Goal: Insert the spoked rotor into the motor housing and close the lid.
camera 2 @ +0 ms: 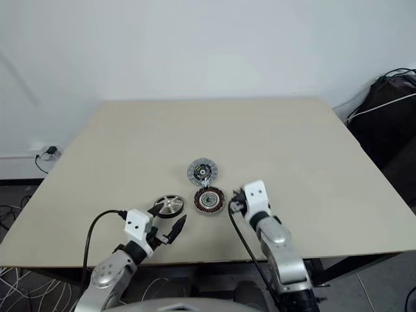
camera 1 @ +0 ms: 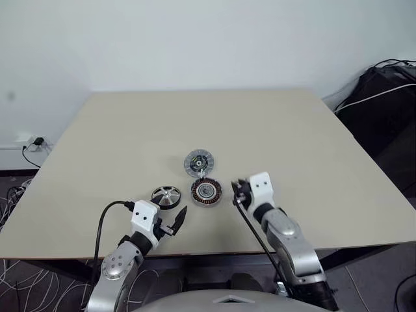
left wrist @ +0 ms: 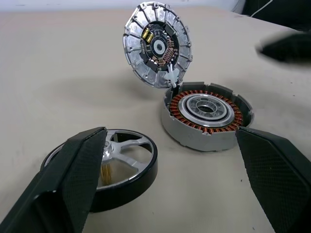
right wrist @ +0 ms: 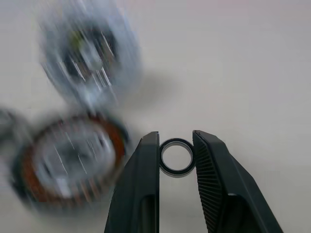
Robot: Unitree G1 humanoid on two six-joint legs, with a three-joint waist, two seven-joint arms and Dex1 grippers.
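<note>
Your right gripper (right wrist: 176, 145) pinches a small ring (right wrist: 177, 157); left gripper (left wrist: 170, 160) gapes wide; loosen, and it drops beside the motor housing (left wrist: 206, 115).

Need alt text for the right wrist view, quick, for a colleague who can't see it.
The right end effector pinches a small dark metal ring between its two black fingertips above the beige table. Behind, blurred, lie the copper-coiled motor housing and the tilted lid.
</note>
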